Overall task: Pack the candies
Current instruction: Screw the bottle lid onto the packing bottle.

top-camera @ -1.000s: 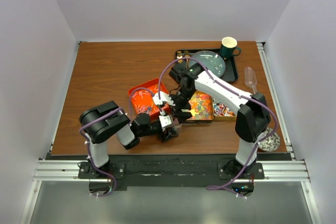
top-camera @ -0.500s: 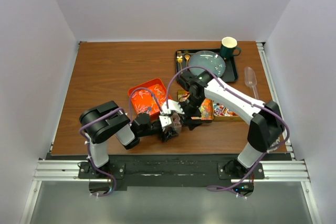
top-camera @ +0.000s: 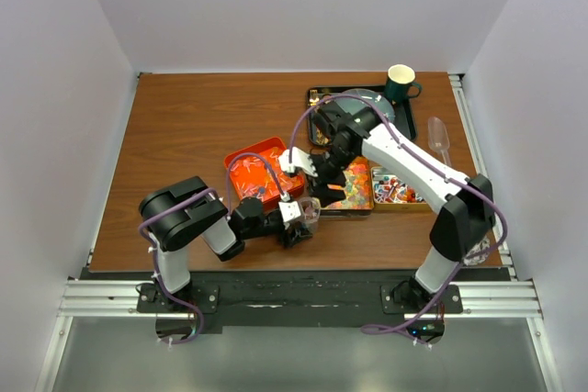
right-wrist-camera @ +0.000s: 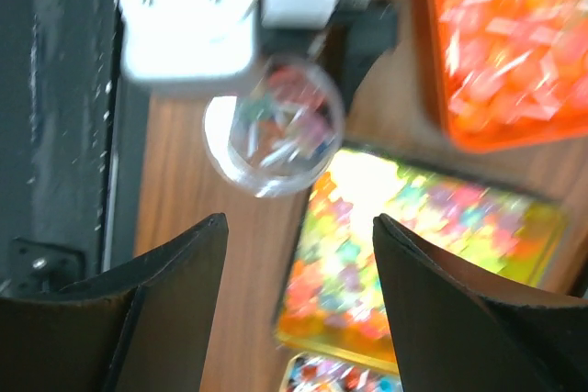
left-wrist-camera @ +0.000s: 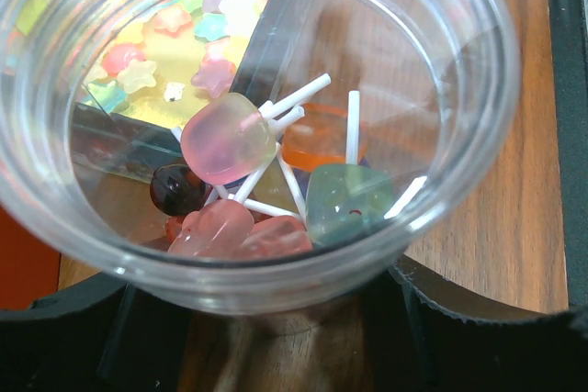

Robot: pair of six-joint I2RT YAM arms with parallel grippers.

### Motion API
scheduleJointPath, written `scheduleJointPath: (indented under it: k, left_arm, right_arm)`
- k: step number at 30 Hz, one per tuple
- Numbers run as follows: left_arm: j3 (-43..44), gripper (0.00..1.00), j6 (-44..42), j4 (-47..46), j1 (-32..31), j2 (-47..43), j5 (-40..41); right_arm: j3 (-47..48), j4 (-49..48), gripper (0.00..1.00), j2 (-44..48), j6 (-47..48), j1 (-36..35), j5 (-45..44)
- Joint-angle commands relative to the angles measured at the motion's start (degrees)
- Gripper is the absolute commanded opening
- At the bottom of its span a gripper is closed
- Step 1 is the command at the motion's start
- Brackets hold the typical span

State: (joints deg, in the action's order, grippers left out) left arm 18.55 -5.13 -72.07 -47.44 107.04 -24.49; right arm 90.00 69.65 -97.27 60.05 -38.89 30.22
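My left gripper (top-camera: 299,219) is shut on a clear plastic cup (left-wrist-camera: 276,126) that stands on the table near the front edge. In the cup lie several candies on white sticks: a pink one (left-wrist-camera: 225,140), a green one (left-wrist-camera: 349,204), orange and dark ones. My right gripper (right-wrist-camera: 299,227) hovers open and empty above the cup (right-wrist-camera: 274,126) and the tray of star-shaped candies (right-wrist-camera: 386,245). From above, the right gripper (top-camera: 323,186) is just behind the cup (top-camera: 310,215). An orange tray (top-camera: 241,161) to the left holds more candies.
A small tray of wrapped pieces (top-camera: 400,192) sits right of the star tray (top-camera: 352,185). A black tray (top-camera: 409,121) at the back carries a plate, gold cutlery and a green mug (top-camera: 401,83). A clear scoop (top-camera: 438,140) lies at the right.
The right arm swung out to the right and its gripper rose a little over the star tray. The left gripper has kept the cup still.
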Motion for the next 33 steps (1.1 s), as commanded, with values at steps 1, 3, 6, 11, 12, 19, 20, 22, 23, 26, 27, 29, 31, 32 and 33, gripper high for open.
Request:
scheduleJointPath:
  k: [1, 3, 6, 11, 12, 19, 20, 22, 23, 26, 27, 29, 31, 32, 33]
  left_arm:
    - [0.5, 0.0, -1.6, 4.5, -0.1, 1.1, 2.3]
    - [0.5, 0.0, -1.6, 4.7, -0.1, 1.0, 2.5]
    - [0.5, 0.0, -1.6, 4.9, 0.0, 0.8, 2.8]
    - [0.6, 0.0, -1.6, 4.9, 0.0, 0.9, 3.0]
    - [0.6, 0.0, -1.6, 4.9, 0.0, 0.9, 3.1]
    - [0.7, 0.0, -1.4, 4.8, 0.0, 1.1, 3.5]
    - [0.7, 0.0, -1.4, 4.8, 0.1, 1.1, 3.5]
    - [0.7, 0.0, -1.3, 4.9, 0.1, 1.2, 3.7]
    - [0.7, 0.0, -1.3, 4.9, 0.0, 1.2, 3.7]
    - [0.7, 0.0, -1.2, 4.9, 0.0, 1.2, 3.7]
    - [0.8, 0.0, -1.2, 4.9, 0.1, 1.2, 3.8]
    - [0.8, 0.0, -1.1, 4.9, 0.1, 1.4, 3.7]
    - [0.9, 0.0, -1.1, 4.9, 0.1, 1.4, 3.7]
    - [0.9, 0.0, -1.1, 4.9, 0.0, 1.5, 3.7]
    - [0.9, 0.0, -1.1, 4.9, 0.1, 1.4, 3.7]
  right_arm:
    - [6.8, 0.9, 0.68, -4.2, 2.6, -1.7, 4.7]
    - [8.7, 3.3, 0.68, -6.8, 4.2, -2.1, 5.4]
    - [12.0, 7.2, 0.68, -9.4, 7.0, -2.7, 5.6]
    - [11.3, 9.5, 0.68, -10.6, 8.6, -3.7, 5.4]
    - [10.8, 10.0, 0.68, -10.6, 8.6, -3.8, 5.1]
    - [7.7, 9.3, 0.68, -8.3, 7.5, -4.0, 4.0]
    - [7.3, 9.3, 0.67, -7.7, 7.4, -4.0, 3.8]
    - [6.1, 9.3, 0.68, -7.2, 7.2, -4.0, 3.4]
    - [5.6, 9.3, 0.67, -6.6, 7.1, -4.0, 3.1]
    - [3.9, 8.9, 0.67, -5.0, 6.4, -4.0, 2.1]
    - [2.7, 8.3, 0.67, -4.4, 6.2, -4.0, 2.0]
    - [1.4, 7.7, 0.67, -3.5, 5.2, -3.9, 1.5]
    - [0.0, 7.4, 0.67, -2.4, 3.9, -4.0, 1.2]
    - [-0.6, 7.2, 0.67, -2.0, 3.4, -4.0, 0.7]
    - [-2.1, 7.0, 0.67, -1.0, 3.1, -3.9, 0.3]
